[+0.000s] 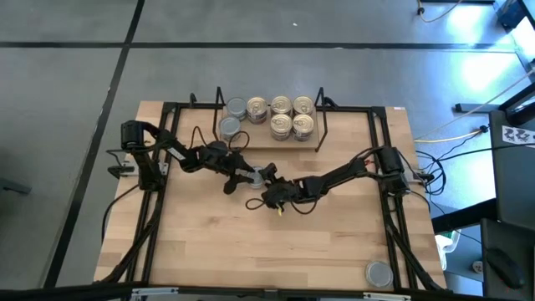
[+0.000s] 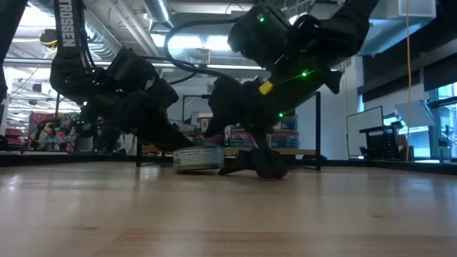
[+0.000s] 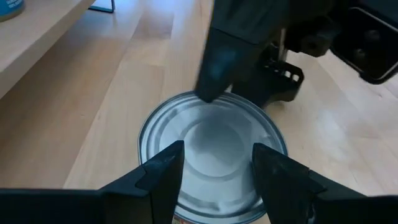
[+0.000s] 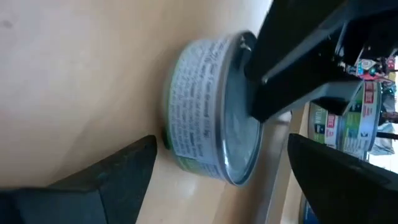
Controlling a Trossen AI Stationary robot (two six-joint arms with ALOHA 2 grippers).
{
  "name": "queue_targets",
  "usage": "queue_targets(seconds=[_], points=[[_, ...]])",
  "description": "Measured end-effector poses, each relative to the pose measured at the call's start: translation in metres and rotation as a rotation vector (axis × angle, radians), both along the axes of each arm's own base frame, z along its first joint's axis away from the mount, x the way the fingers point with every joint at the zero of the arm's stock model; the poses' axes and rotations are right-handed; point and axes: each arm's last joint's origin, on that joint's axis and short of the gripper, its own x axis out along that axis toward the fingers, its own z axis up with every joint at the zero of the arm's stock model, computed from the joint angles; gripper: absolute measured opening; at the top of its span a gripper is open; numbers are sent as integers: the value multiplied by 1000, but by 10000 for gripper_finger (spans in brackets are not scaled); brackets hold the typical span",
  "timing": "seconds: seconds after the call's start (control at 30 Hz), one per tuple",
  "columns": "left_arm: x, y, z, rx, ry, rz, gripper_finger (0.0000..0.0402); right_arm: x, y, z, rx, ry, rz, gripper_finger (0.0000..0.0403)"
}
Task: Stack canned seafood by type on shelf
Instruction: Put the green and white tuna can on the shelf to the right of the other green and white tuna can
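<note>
You can't read the label on the silver-topped can (image 4: 202, 134) mid-table, its near rim is cut off below the left gripper (image 3: 214, 165) in the left wrist view, and the right gripper (image 1: 272, 194) hides its side from above.

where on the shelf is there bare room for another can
The shelf is bare at the front, left of the middle, between a grey-top can and the gold-top cans. The back and right are crowded, with the gold-top cans there. Both pincers crowd the tabletop can.

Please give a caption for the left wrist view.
Left gripper hovers open above a grey-topped can on the table.
</note>
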Motion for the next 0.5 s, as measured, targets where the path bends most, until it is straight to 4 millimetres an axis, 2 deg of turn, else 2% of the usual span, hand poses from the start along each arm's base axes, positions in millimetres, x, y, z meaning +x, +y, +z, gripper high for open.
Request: queue_targets(seconds=[0.17,0.4,0.5], points=[[0,0,0,-5,0,3,191,2,-16,-2,31,15,-4,358],[0,0,1,-29,-12,20,191,8,-16,-16,-5,17,72,357],[0,0,1,-35,-15,27,191,10,-17,-19,22,10,93,344]])
